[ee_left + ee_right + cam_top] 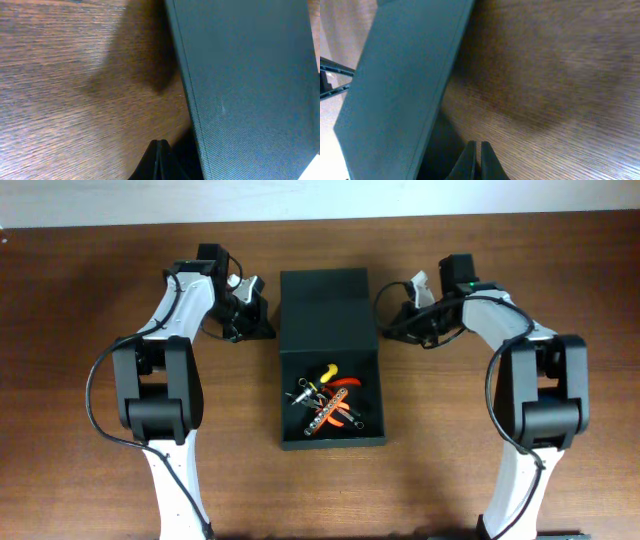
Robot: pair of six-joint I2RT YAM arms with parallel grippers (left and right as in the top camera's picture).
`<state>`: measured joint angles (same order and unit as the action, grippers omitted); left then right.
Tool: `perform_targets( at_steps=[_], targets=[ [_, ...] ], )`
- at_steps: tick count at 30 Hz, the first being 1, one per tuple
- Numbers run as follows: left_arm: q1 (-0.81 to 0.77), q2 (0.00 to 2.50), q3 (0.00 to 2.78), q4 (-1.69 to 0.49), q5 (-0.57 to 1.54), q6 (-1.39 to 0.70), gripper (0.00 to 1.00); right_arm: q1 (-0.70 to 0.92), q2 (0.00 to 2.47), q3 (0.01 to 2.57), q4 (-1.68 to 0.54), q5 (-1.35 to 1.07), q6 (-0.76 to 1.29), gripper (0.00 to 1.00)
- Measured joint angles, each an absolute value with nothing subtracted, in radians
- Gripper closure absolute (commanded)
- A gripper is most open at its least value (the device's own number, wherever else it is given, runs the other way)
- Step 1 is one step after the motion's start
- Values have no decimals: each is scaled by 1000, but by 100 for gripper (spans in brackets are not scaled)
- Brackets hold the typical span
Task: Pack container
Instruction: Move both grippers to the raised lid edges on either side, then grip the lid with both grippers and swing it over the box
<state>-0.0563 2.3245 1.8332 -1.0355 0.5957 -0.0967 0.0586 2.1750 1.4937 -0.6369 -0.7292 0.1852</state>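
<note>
The dark green-black container (330, 440) sits at the table's middle. Its hinged flap lid (326, 305) is open and lies toward the back. Inside lie several hand tools (328, 398) with red, orange and yellow handles. My left gripper (262, 320) is shut and empty beside the lid's left edge; the left wrist view shows its closed tips (161, 150) just off the lid's side (250, 85). My right gripper (388, 323) is shut and empty beside the lid's right edge; its tips (476, 150) sit next to the lid (395, 85).
The wooden table (90, 290) spreads around the container. Both arm bases stand at the front left (175, 480) and front right (520, 480).
</note>
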Motion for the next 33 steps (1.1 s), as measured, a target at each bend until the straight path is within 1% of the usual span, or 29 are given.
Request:
perform_targets(
  at_steps=[13,33],
  targets=[
    [-56,2334,1833,-1035,596,-97,98,113,2215,1494,-611,-752,190,96],
    [-60,2351,1833,-1000,641,-97,98,115,2216,1494,-596,-765,204,96]
  ],
)
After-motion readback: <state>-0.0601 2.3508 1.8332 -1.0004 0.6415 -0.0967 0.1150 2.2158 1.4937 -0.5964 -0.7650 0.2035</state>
